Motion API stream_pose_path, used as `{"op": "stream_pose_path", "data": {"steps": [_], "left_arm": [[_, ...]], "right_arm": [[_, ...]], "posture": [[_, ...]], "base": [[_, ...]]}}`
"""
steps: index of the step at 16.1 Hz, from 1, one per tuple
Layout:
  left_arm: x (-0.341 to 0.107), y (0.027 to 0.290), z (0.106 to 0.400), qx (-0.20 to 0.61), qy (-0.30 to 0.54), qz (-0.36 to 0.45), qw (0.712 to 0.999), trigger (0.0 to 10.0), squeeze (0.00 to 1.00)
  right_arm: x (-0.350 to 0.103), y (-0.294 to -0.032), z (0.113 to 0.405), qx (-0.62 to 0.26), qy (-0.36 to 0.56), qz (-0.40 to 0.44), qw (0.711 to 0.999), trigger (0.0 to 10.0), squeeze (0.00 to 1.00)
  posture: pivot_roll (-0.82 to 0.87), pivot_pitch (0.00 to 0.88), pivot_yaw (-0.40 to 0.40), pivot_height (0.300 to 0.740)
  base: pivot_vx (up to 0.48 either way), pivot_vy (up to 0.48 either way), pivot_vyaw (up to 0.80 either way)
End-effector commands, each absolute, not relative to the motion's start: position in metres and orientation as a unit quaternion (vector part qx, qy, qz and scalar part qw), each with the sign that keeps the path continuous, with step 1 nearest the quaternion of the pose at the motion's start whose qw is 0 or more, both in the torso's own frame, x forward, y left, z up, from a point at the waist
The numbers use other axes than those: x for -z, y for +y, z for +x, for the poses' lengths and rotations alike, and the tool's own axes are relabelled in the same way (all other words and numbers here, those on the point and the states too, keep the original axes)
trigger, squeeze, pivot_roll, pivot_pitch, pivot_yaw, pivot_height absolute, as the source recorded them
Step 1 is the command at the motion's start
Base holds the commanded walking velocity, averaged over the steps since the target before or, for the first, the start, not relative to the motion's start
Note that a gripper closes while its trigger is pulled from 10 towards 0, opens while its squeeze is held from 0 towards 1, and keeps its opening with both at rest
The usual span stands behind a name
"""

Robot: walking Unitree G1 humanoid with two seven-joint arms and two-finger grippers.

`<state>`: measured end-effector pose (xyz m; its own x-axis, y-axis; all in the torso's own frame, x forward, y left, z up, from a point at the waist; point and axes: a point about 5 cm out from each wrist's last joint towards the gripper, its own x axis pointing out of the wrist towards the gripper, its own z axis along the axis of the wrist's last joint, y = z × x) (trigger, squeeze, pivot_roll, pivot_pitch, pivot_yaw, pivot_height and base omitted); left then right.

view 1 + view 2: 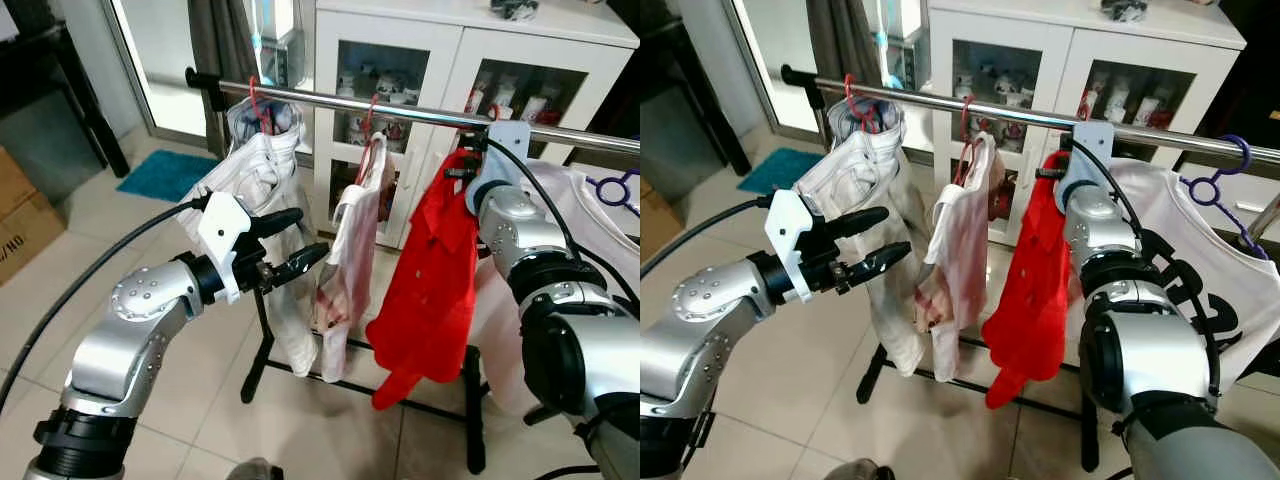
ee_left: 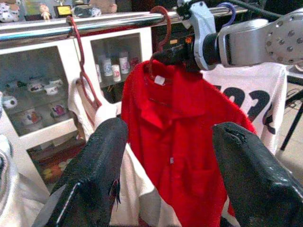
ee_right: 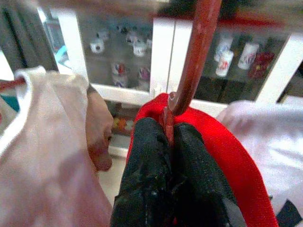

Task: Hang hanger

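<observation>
The right end effector [image 3: 171, 137] is clenched on the neck of the hanger [image 3: 194, 71], just below the hook, with both black fingers [image 3: 147, 161] pressed together around the red stem. The hanger carries the red shirt [image 1: 430, 290], whose collar sits directly under the fingers. In the left wrist view the hook [image 2: 161, 28] curves up over the rail [image 2: 94, 21] and appears to rest on it, though contact at the top of the curve cannot be confirmed. The shirt hangs between the pink garment [image 1: 345, 270] and the white shirt [image 1: 1180, 250] on the purple hanger [image 1: 1215, 185].

The left end effector [image 1: 290, 245] is released, its fingers spread apart with nothing between them. It is held out in front of the rack, near the jeans [image 1: 265, 190] and well apart from the red shirt.

Step in hand, by judgement: the final seating of the hook on the rail. The next move calls for confirming that the hook bears the load, then opening the right fingers and drawing the arm back and down without dragging the collar or pulling the hook off.

View differences: the right wrist view shows the grip itself, stem between the finger pads, but the rail there is blurred. The left wrist view shows the hook against the rail and the right arm from the side. The eye views show the whole rack, the cabinet [image 1: 440, 70] behind it and the tiled floor [image 1: 150, 240].
</observation>
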<state>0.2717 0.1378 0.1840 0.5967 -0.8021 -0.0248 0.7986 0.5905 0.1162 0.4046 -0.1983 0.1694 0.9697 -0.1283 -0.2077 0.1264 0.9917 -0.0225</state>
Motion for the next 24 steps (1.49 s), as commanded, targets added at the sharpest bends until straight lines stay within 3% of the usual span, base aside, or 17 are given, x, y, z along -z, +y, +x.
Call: {"op": "stream_pose_path", "data": {"steps": [1,10,12,17,20,22,24], "left_arm": [[-0.188,0.14,0.268,0.45,-0.019,0.059,0.891,10.0,0.0],[-0.188,0.14,0.262,0.447,-0.01,0.053,0.893,10.0,0.0],[-0.189,0.14,0.265,0.443,-0.01,0.053,0.895,10.0,0.0],[-0.179,0.149,0.275,0.391,0.004,0.066,0.918,10.0,0.0],[-0.171,0.16,0.277,0.337,0.017,0.051,0.94,10.0,0.0],[-0.164,0.162,0.276,0.314,0.033,0.05,0.948,10.0,0.0],[-0.155,0.164,0.278,0.274,0.035,0.056,0.959,10.0,0.0]], "right_arm": [[-0.181,-0.201,0.408,0.071,0.096,0.0,0.993,10.0,0.0],[-0.172,-0.206,0.405,0.069,0.111,-0.016,0.991,10.0,0.0],[-0.182,-0.209,0.407,0.068,0.074,-0.006,0.995,10.0,1.0],[-0.188,-0.203,0.404,0.034,0.037,-0.023,0.998,10.0,1.0],[-0.18,-0.204,0.385,0.011,0.053,-0.032,0.998,10.0,1.0],[-0.173,-0.202,0.37,-0.013,0.072,-0.021,0.997,10.0,0.0],[-0.171,-0.196,0.35,-0.047,0.058,-0.012,0.997,10.0,0.0]], "posture": [[0.08,0.079,-0.012,0.74],[0.08,0.102,-0.027,0.74],[0.07,0.089,-0.022,0.74],[0.04,0.024,0.001,0.74],[0.01,0.0,0.019,0.74],[-0.01,0.0,0.031,0.74],[-0.03,0.0,0.044,0.74]], "base": [[0.0,0.0,0.0],[0.0,0.0,0.0],[0.0,0.0,0.0],[0.0,0.0,0.0],[0.0,0.0,0.0],[0.0,0.0,0.0],[0.0,0.0,0.0]]}}
